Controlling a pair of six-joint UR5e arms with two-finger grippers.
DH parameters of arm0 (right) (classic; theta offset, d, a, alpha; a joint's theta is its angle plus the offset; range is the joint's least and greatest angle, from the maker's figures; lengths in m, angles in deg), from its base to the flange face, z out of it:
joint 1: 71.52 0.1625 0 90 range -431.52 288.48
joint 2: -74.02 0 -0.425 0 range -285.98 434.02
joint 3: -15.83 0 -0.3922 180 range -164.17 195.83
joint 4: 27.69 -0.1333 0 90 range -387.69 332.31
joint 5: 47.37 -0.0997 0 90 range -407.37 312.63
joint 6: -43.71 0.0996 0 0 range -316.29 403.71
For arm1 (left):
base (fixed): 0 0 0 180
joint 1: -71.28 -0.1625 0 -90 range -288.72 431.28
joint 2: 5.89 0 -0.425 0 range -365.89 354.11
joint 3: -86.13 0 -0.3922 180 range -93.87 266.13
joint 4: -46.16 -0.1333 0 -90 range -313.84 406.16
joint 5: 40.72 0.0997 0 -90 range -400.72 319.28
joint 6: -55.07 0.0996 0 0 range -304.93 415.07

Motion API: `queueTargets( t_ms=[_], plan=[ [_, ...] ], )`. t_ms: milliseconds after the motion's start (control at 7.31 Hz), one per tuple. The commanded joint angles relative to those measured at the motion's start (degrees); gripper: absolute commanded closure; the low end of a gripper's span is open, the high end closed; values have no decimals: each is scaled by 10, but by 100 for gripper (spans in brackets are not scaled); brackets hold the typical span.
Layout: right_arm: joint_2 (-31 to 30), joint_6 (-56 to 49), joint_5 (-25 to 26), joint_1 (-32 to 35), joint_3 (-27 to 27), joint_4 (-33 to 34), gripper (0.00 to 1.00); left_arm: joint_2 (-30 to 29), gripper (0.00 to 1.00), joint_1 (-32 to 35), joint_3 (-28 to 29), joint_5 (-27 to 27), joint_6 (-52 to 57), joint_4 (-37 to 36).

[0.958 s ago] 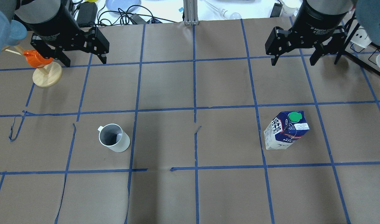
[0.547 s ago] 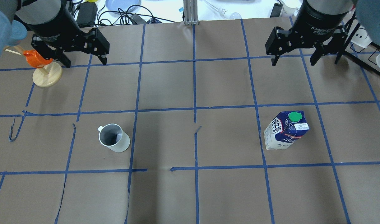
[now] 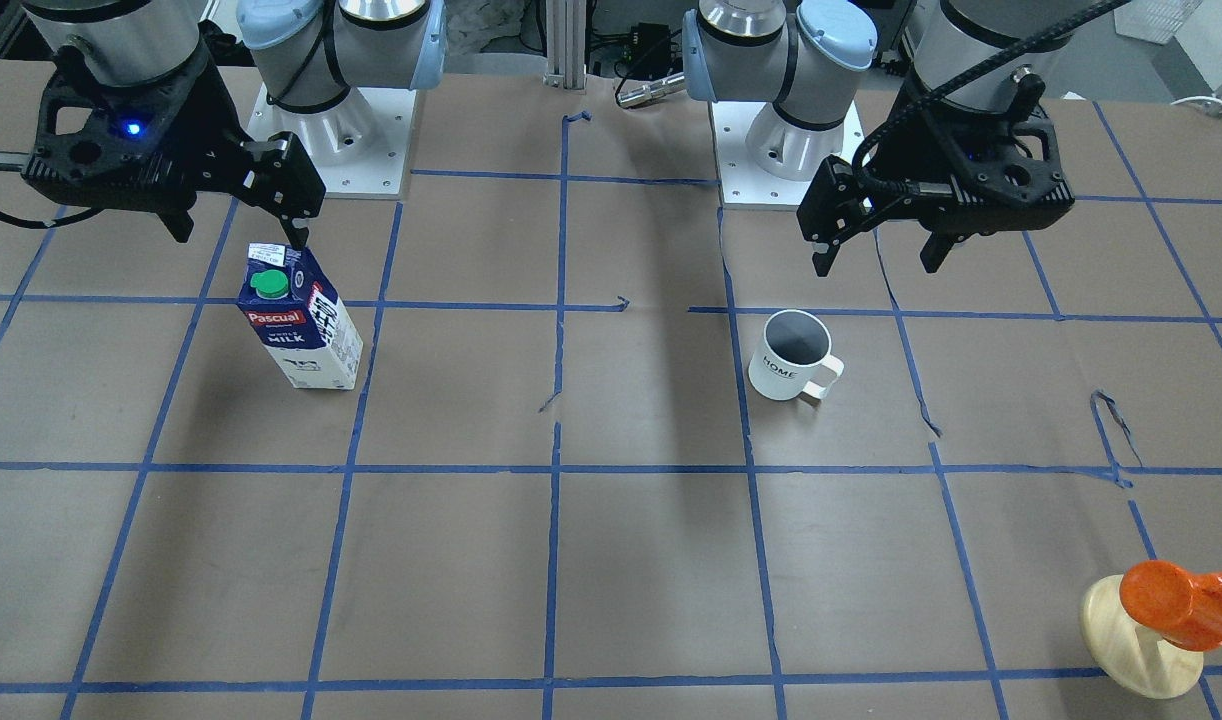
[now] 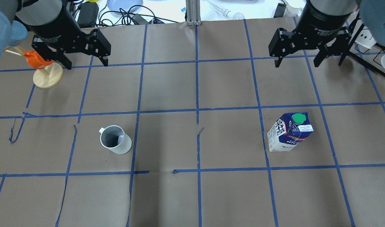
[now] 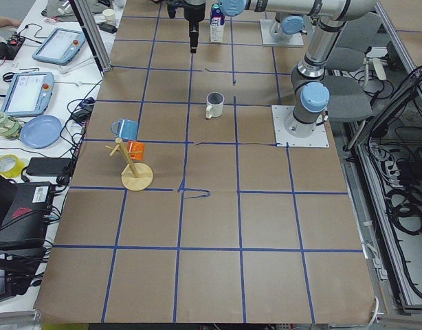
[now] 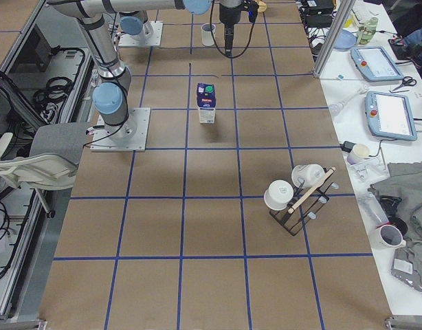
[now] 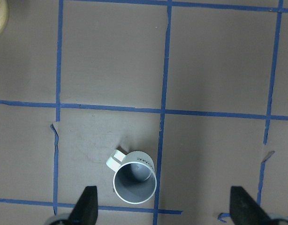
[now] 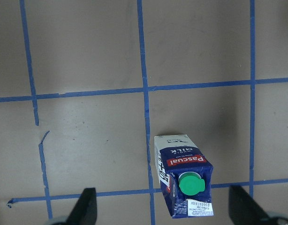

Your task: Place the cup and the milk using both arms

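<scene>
Apparently almost nothing has changed in the last second. The left gripper (image 4: 86, 63) and the right gripper (image 4: 296, 64) hang high, jaws wide and empty, and have shifted only slightly. The cup (image 4: 115, 140) stands on the left half of the table (image 4: 167, 88) and the milk (image 4: 290, 132) on the right half, both nearer the robot's edge. I judge the descent is only starting.
</scene>
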Motion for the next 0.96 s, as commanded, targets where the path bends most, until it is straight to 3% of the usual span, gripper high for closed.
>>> queueTargets(
  t_ms=[0,274,411,684,821],
  plan=[
    [3,-2,1,-2,0,-3,0,3,0,-7,-41,0,13,-2],
    [3,-64,3,-16,29,-1,0,8,0,-25,-97,0,47,-7],
    [3,-76,4,-23,51,3,0,-6,2,-56,-149,-6,50,-58],
    [0,-115,33,-44,99,8,0,-20,2,-87,-303,-2,62,-250],
    [-2,-113,32,-45,101,8,0,-30,2,-87,-343,-2,66,-293]
  ],
)
